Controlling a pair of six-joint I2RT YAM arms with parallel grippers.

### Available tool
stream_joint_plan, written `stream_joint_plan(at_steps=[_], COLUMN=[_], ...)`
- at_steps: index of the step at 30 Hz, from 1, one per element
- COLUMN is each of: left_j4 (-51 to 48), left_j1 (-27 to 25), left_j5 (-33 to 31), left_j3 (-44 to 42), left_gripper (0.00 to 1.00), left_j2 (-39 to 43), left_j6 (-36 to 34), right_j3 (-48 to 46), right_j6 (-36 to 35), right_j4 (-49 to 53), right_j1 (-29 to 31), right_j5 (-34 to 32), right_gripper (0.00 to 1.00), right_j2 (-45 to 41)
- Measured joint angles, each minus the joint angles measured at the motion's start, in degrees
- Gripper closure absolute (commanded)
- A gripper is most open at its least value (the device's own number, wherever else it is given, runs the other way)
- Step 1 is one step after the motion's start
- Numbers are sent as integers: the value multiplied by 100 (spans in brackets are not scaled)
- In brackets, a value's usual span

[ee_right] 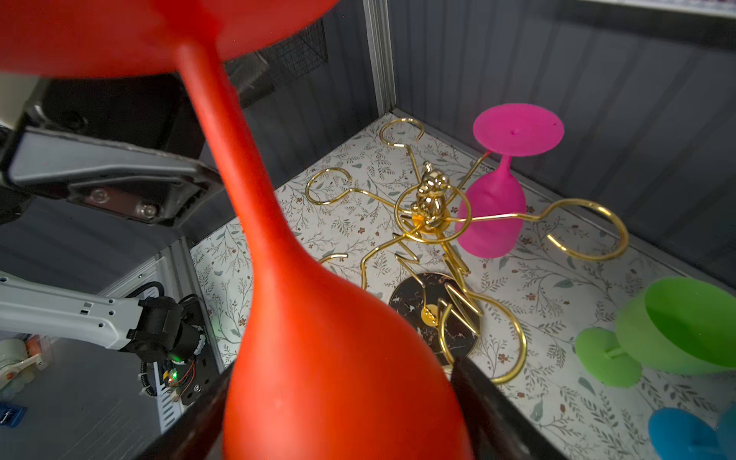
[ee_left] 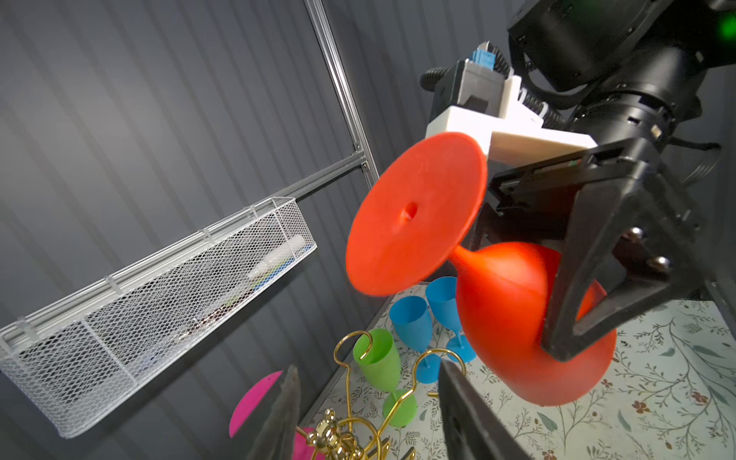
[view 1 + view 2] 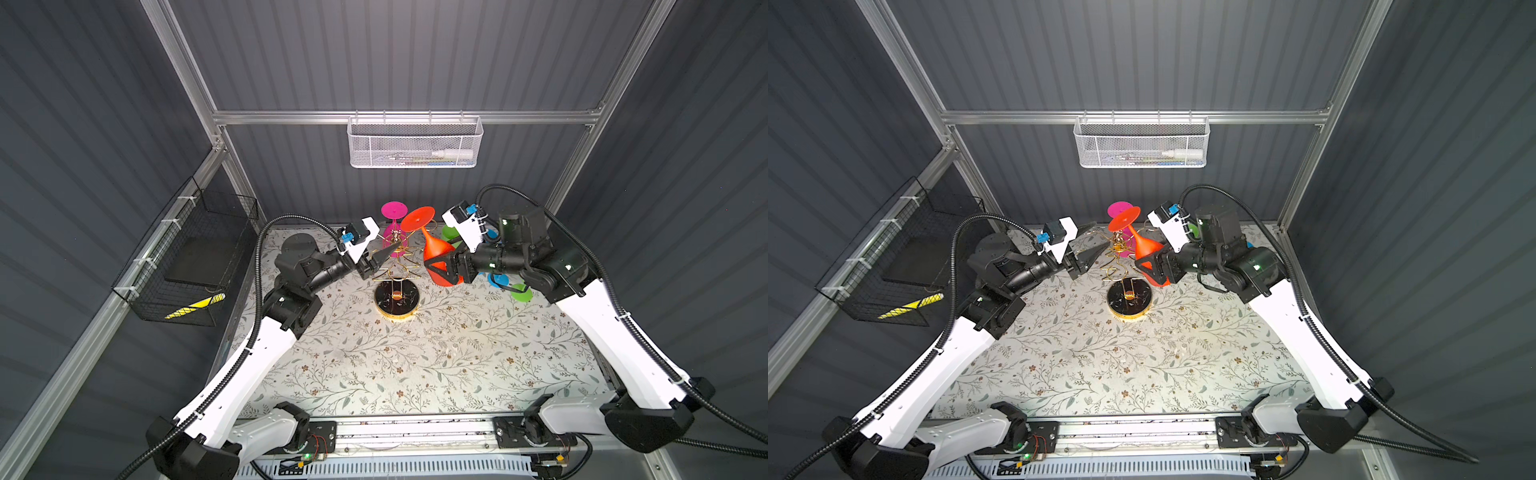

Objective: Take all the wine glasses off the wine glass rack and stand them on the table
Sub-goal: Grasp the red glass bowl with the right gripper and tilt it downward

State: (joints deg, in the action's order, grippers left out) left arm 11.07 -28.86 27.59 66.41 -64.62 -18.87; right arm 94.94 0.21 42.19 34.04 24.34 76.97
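An orange-red wine glass (image 3: 436, 253) (image 3: 1144, 249) (image 2: 502, 302) (image 1: 318, 338) hangs upside down, foot up, just right of the wine glass rack. My right gripper (image 3: 440, 266) (image 3: 1148, 268) (image 1: 342, 406) is shut on its bowl, and the stem is clear of the loops. The wine glass rack (image 3: 397, 301) (image 3: 1127, 299) (image 1: 428, 207) (image 2: 334, 438) is gold wire on a round black base. A pink wine glass (image 3: 392, 212) (image 1: 494, 215) still hangs on a rear arm. My left gripper (image 3: 1100, 237) (image 2: 368, 366) is open, its fingers a little above the rack's top.
Green glasses (image 3: 521, 293) (image 1: 685, 334) and blue glasses (image 3: 498, 280) (image 2: 414, 322) stand on the floral table behind the right arm. A white mesh basket (image 3: 415, 143) hangs on the back wall. On the left wall is a black wire basket (image 3: 187, 257).
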Motion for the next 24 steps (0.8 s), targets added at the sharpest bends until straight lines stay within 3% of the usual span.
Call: stream_joint_plan(at_steps=[16,19,24], left_j4=[55,50,-52], left_j1=[-74,-85,-85], left_j5=[177,221,260], left_j3=[-28,-28,-28], left_gripper=[53,61,86], left_j2=[-52,-52,-52], left_j6=[-369,-380,-476], right_j3=[192,293,341], right_j6=[240,260,391], right_j4=[481,535,557], right_j1=[457,518,538], right_j5=[-26,-17,-9], right_gripper=[50,50,42], right_j2=[372,481,553])
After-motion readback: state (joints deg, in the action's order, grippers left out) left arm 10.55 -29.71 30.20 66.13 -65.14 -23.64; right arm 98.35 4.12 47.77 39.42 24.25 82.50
